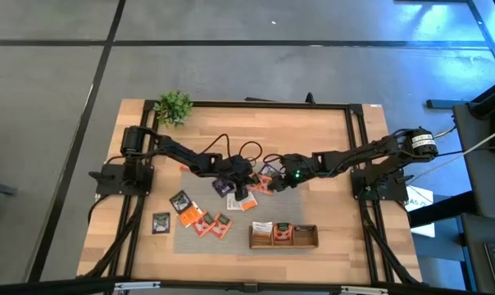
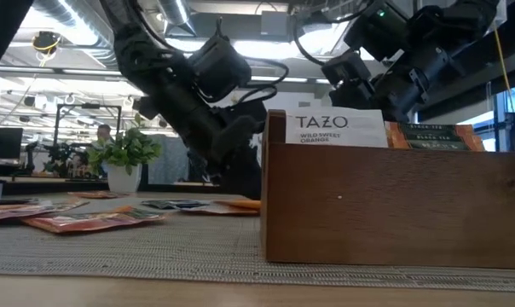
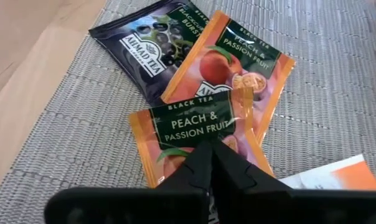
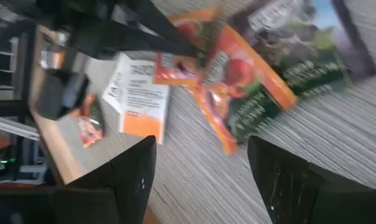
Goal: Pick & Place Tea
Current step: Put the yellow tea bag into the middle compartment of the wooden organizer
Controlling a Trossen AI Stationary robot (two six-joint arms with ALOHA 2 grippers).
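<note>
Pinching an orange Peach & Passion Fruit sachet (image 3: 188, 134) between fully closed fingers, the left gripper (image 1: 241, 193) sits near the grey mat's (image 1: 190, 239) back edge. At its three o'clock the right gripper (image 1: 274, 182) hovers, jaws spread wide and empty, above more sachets. At five o'clock, the wooden tray (image 1: 305, 239) holds a few sachets.

My right end effector (image 4: 200, 165) stands spread over the grey mat (image 4: 337, 149), bare weave between its fingers. Just ahead, orange sachets (image 4: 238, 93) overlap, and my left end effector (image 1: 240, 194) crowds in beyond them, blocking that way. The wooden tray (image 1: 283, 236) stands well apart.
</note>
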